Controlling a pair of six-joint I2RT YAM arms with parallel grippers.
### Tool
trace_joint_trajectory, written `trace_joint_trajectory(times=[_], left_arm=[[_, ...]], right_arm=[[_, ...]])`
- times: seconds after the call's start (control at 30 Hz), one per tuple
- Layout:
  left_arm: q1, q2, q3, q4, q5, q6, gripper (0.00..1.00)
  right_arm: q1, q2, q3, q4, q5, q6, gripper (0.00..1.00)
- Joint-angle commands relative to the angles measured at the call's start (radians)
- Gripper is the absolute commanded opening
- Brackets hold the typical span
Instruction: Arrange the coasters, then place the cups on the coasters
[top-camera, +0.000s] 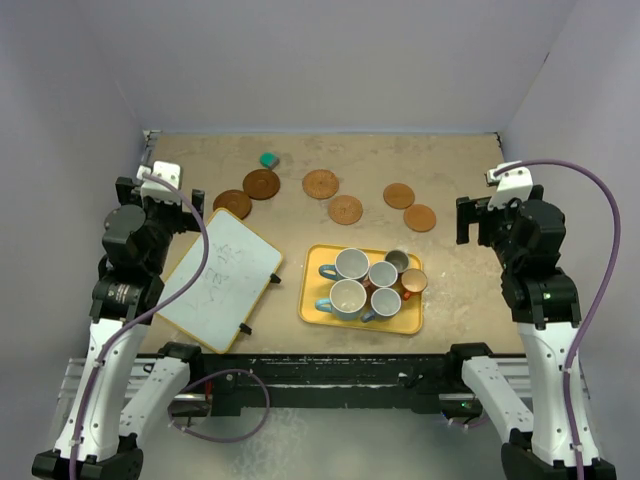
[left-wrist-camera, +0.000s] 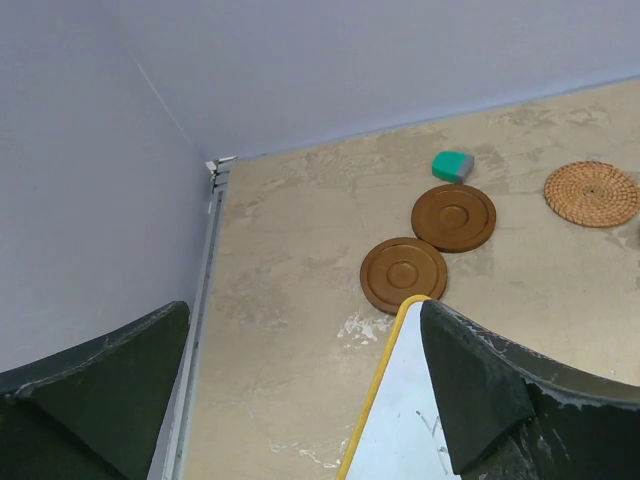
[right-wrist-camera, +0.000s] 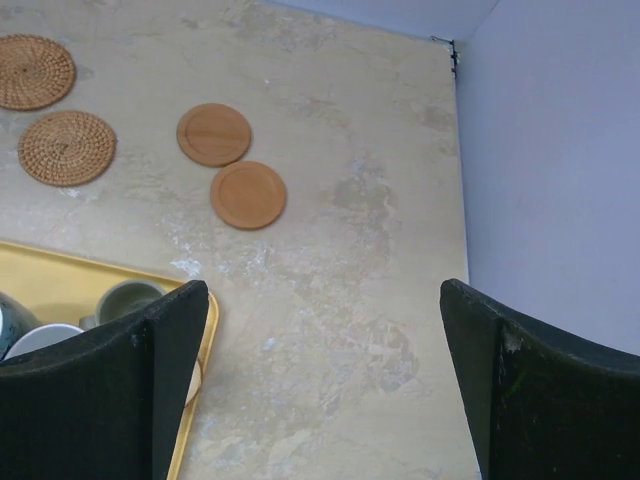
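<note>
Several round brown coasters lie scattered across the far half of the table: two dark ones (top-camera: 232, 203) (top-camera: 261, 184), two woven ones (top-camera: 321, 184) (top-camera: 345, 209) and two smooth orange-brown ones (top-camera: 399, 195) (top-camera: 420, 217). Several cups stand packed on a yellow tray (top-camera: 410, 325), among them two large blue mugs (top-camera: 352, 264) (top-camera: 347, 298), a small grey one (top-camera: 398, 261) and a small orange-brown one (top-camera: 412, 282). My left gripper (left-wrist-camera: 303, 320) hangs open at the left over the whiteboard's corner, with nothing in it. My right gripper (right-wrist-camera: 325, 290) hangs open at the right over bare table, beside the tray's edge (right-wrist-camera: 40, 280).
A yellow-rimmed whiteboard (top-camera: 220, 278) lies tilted at the near left, its corner next to a dark coaster (left-wrist-camera: 403, 275). A small teal block (top-camera: 268, 159) sits at the back beside the other dark coaster (left-wrist-camera: 454, 217). Walls close in the table on three sides.
</note>
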Motion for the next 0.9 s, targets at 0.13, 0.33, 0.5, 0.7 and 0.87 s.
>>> trace_joint_trajectory(times=[0.13,0.33,0.5,0.7,0.87], left_arm=[[0.012,-0.028,0.02,0.031,0.045,-0.004,0.94],[0.013,-0.036,0.02,0.035,0.066,0.0,0.94],[0.015,-0.035,0.017,0.022,0.135,0.041,0.94],[0.016,-0.026,-0.002,-0.056,0.368,0.144,0.93],[0.015,0.001,-0.027,-0.1,0.49,0.2,0.93]], right_arm=[[-0.008,-0.009,0.016,0.031,-0.058,0.024,1.0],[-0.01,-0.01,0.016,0.031,-0.073,0.024,1.0],[-0.011,-0.009,0.02,0.026,-0.086,0.02,1.0],[-0.011,0.013,0.008,0.014,-0.079,-0.012,1.0],[-0.011,0.022,-0.029,0.033,-0.087,-0.027,1.0]])
